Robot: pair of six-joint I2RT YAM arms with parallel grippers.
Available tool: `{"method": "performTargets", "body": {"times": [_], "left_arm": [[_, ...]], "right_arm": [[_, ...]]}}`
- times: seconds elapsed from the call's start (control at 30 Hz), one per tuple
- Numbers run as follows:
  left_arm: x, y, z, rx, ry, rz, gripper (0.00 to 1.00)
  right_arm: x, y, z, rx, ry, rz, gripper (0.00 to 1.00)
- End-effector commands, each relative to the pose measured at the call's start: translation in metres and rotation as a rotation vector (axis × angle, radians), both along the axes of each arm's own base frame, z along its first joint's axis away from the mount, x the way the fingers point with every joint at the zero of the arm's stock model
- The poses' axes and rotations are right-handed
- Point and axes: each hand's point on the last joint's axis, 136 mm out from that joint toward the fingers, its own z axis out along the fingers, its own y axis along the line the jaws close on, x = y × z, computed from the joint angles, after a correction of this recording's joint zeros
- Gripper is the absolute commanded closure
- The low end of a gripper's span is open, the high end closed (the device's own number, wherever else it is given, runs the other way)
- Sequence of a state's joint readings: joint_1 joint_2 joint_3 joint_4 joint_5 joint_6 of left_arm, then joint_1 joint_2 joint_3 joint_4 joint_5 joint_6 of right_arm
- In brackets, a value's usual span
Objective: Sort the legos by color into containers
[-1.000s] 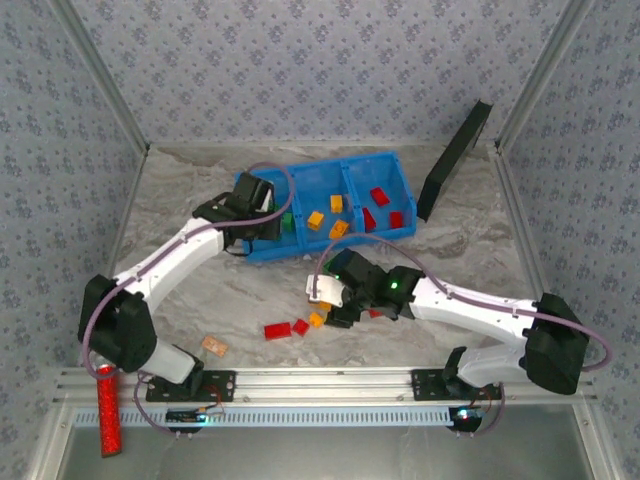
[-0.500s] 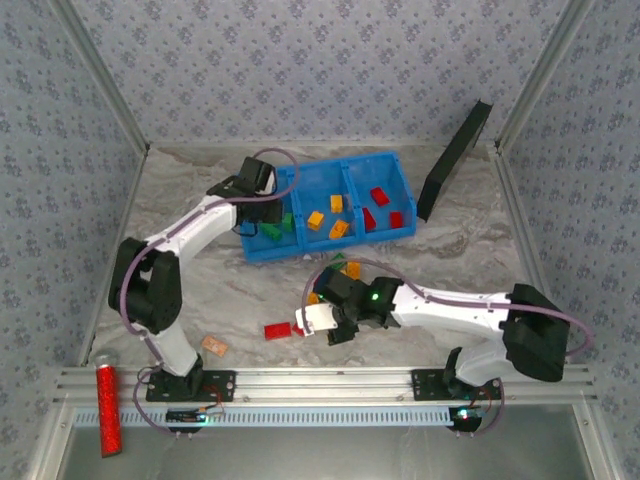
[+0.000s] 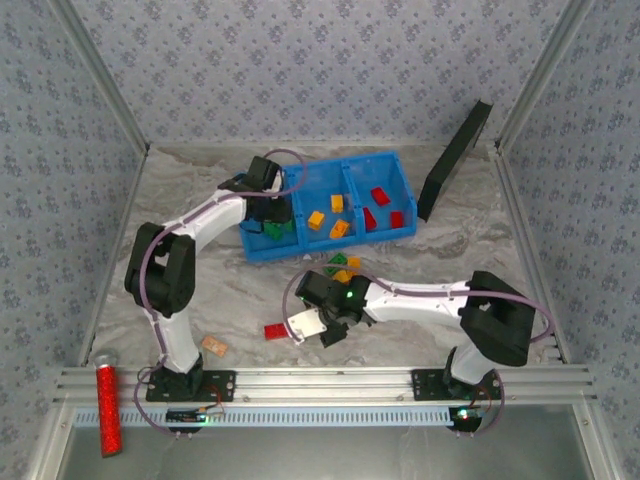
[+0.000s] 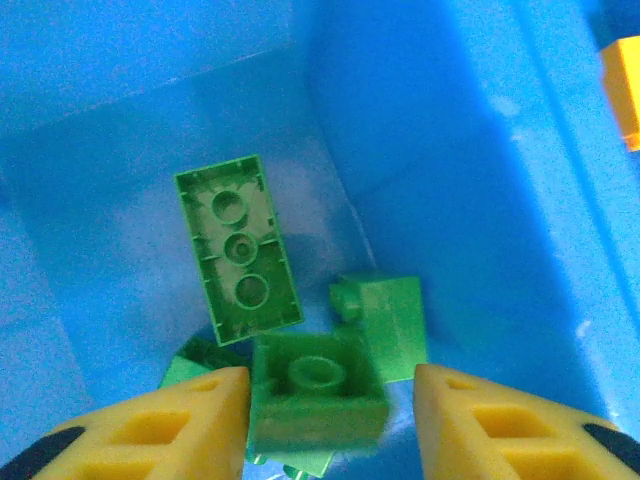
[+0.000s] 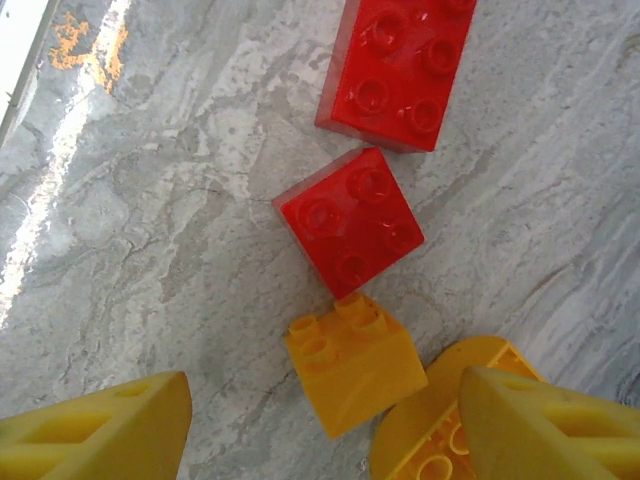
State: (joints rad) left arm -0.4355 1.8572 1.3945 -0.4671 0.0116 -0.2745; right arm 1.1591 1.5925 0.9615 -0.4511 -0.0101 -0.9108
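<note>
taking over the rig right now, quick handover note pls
Left gripper: open over the bin's left compartment, with a green brick unclamped between its fingers, on top of other green bricks.
Right gripper: open, low over the table, with an orange brick between its fingers and a red brick just beyond.
Blue bin: green in the left compartment, orange in the middle, red in the right.
Done: several bricks of each colour are sorted.
Left: the red and orange bricks by the right gripper, plus a green and orange cluster on the table in front of the bin.
</note>
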Motion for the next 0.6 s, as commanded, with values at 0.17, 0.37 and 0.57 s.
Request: {"method": "performTargets", "body": {"times": [0.17,0.37,0.57], "left_arm": [[0.011,-0.011,0.010,-0.041,-0.026,-0.030,0.46],[0.012,-0.014,0.022,-0.062,-0.044,-0.038,0.45],[0.011,-0.012,0.039,-0.078,-0.073,-0.041,0.44]], "right_arm": [[0.002,0.004,-0.007,-0.032,0.027,0.048,0.28],[0.002,0.002,-0.016,-0.058,0.045,0.056,0.36],[0.001,0.002,-0.024,-0.084,0.062,0.059,0.48]]}}
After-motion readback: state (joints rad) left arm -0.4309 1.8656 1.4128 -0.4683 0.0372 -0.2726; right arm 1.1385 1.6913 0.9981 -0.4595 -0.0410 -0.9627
